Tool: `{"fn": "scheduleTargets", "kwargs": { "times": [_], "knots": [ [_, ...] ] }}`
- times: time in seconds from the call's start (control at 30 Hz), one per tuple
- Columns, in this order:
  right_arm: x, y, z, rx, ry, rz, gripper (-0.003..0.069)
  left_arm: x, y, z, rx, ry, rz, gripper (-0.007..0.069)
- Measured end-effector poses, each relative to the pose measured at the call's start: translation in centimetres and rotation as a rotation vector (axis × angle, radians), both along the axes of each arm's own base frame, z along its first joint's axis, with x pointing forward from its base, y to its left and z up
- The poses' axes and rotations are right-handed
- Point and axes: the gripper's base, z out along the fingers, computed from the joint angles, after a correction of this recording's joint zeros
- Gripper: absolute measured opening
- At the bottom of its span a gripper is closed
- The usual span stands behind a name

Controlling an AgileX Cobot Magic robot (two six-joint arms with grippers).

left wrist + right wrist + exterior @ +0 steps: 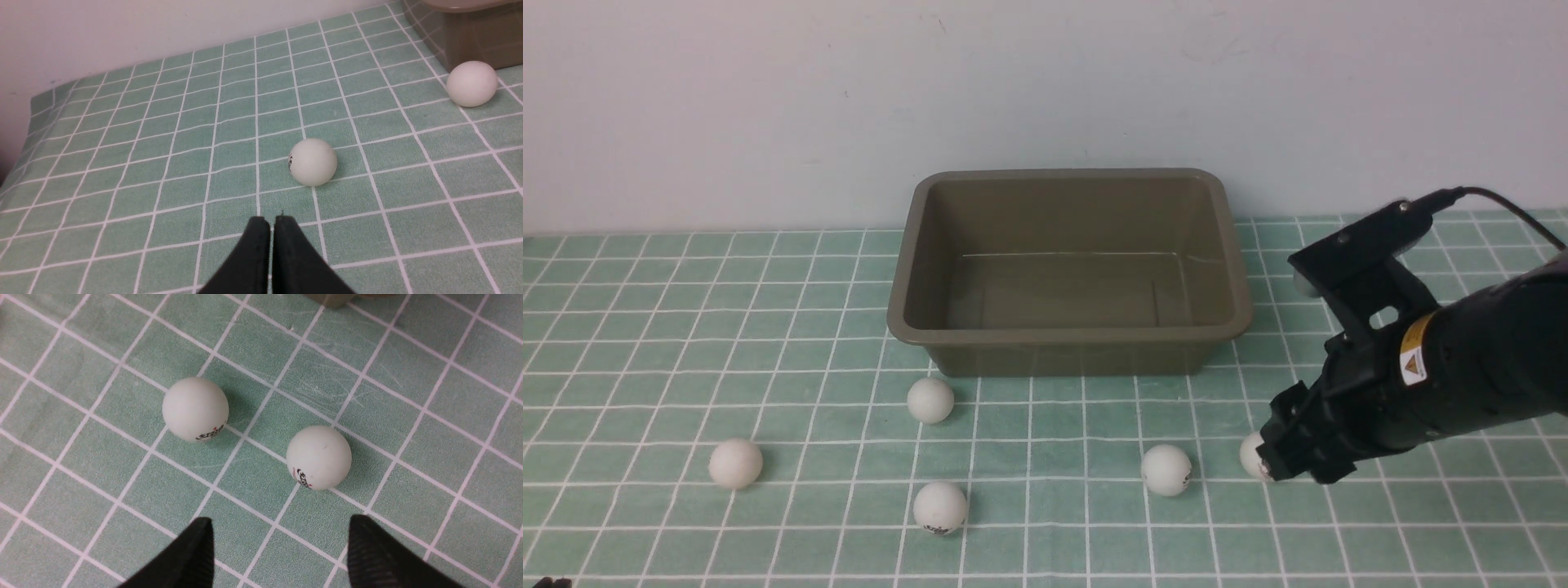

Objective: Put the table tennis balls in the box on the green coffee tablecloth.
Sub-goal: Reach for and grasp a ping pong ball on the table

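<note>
The olive-brown box (1070,331) stands empty at the back middle of the green checked tablecloth (645,327). Five white table tennis balls lie on the cloth in front of it: one far left (735,463), one near the box (930,400), one at the front (940,507), one right of centre (1166,470) and one (1251,455) partly hidden by my right gripper (1282,461). My right gripper (282,526) is open and empty, low over the cloth, with a logo ball (318,457) just ahead of its jaws and another (195,409) beside it. My left gripper (269,222) is shut and empty, a short way in front of a ball (313,162).
A pale wall runs behind the box. In the left wrist view a second ball (472,83) lies beside the box's corner (470,36), and the cloth's edge shows by the wall. The right arm and its cable reach in from the right.
</note>
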Motion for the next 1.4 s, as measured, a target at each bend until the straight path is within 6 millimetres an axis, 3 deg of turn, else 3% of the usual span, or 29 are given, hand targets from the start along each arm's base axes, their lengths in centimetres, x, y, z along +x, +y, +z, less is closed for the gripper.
{"fn": "scheduleTargets", "kwargs": {
  "times": [0.1,0.27,0.53,0.73,1.2,1.3,1.4],
  "knots": [
    [0.3,0.1,-0.2,0.001,-0.007,0.002,0.0480,0.0,0.0,0.0,0.000,0.000,0.000,-0.0004],
    [2.0,0.8,-2.5,-0.044,0.026,-0.022,0.0549,0.0,0.0,0.0,0.000,0.000,0.000,-0.0004],
    [4.0,1.4,-5.1,-0.074,0.057,-0.061,0.0551,0.0,0.0,0.0,0.000,0.000,0.000,-0.0004],
    [5.2,0.5,-7.0,-0.096,0.100,-0.103,0.0552,0.0,0.0,0.0,0.000,0.000,0.000,-0.0004],
    [6.3,0.7,-9.4,-0.098,0.109,-0.098,0.0552,0.0,0.0,0.0,0.000,0.000,0.000,-0.0004],
    [6.4,0.8,-9.9,-0.099,0.115,-0.096,0.0540,0.0,0.0,0.0,0.000,0.000,0.000,-0.0004],
    [6.5,0.8,-10.2,-0.101,0.119,-0.095,0.0432,0.0,0.0,0.0,0.000,0.000,0.000,-0.0004]
  ]
}}
